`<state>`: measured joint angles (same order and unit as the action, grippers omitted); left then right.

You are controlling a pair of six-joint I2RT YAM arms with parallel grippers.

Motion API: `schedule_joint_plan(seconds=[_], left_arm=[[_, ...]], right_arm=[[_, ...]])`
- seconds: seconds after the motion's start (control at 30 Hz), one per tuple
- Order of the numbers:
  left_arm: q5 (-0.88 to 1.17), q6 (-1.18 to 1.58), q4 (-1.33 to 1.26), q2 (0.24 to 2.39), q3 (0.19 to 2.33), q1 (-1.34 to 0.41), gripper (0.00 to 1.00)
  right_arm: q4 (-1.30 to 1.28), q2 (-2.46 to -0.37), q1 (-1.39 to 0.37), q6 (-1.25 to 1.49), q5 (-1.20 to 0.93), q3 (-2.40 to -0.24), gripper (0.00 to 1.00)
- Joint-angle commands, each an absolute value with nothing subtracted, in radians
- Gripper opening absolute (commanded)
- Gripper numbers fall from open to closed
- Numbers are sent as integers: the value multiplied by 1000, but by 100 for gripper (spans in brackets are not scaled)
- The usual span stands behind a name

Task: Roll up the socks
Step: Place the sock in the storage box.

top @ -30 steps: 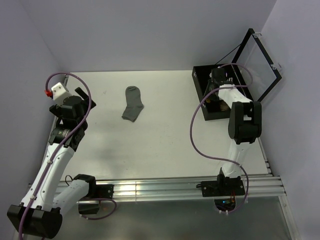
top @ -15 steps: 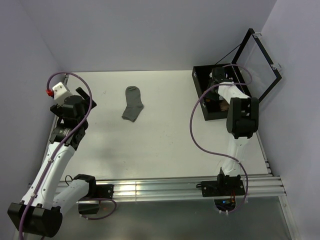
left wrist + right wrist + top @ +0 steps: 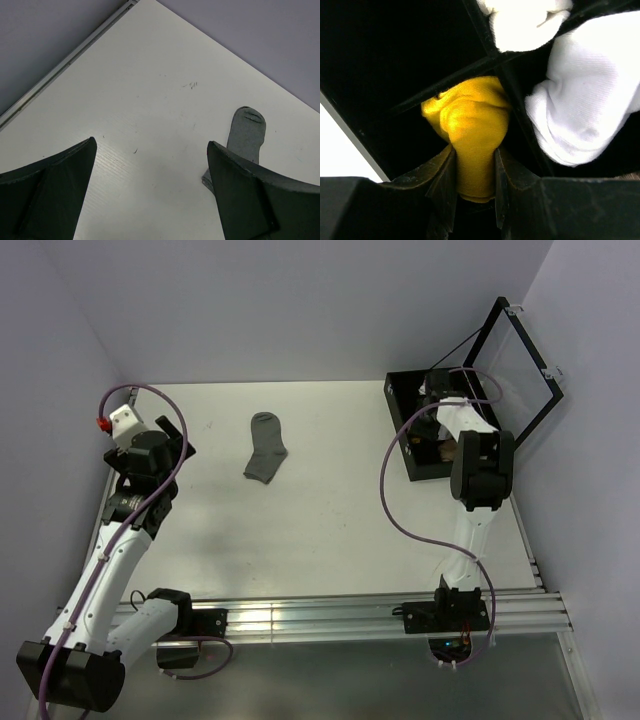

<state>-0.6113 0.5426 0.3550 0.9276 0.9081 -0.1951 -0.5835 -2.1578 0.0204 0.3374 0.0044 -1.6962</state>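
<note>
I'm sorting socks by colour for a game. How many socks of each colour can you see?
Grey sock: 1
Yellow sock: 1
White sock bundles: 2
Total: 4 that I can make out clearly.

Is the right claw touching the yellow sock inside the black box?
Touching. The right wrist view shows the right claw closed on the yellow sock, with both fingers pressed into its fabric and no gap.
</note>
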Motion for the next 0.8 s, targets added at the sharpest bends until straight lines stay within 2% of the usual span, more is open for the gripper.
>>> schedule_joint_plan(seconds=[0.0,0.2,0.33,0.57,0.77], left_arm=[[-595,529,318,925,904,-193,97],[-594,531,316,922,902,-193,97],[-594,531,318,919,902,-193,97],[-594,531,316,916,902,-193,97],[-589,531,318,914,900,-193,97]], right_arm=[[-635,-2204,21,318,-63,-1732,32],[-604,-2096,21,313,-69,-1701,46],[-606,-2045,21,307,-52,-1718,51],[-595,-1999,21,324,-31,-1700,52],[-563,-1933,21,330,-6,-1670,48]])
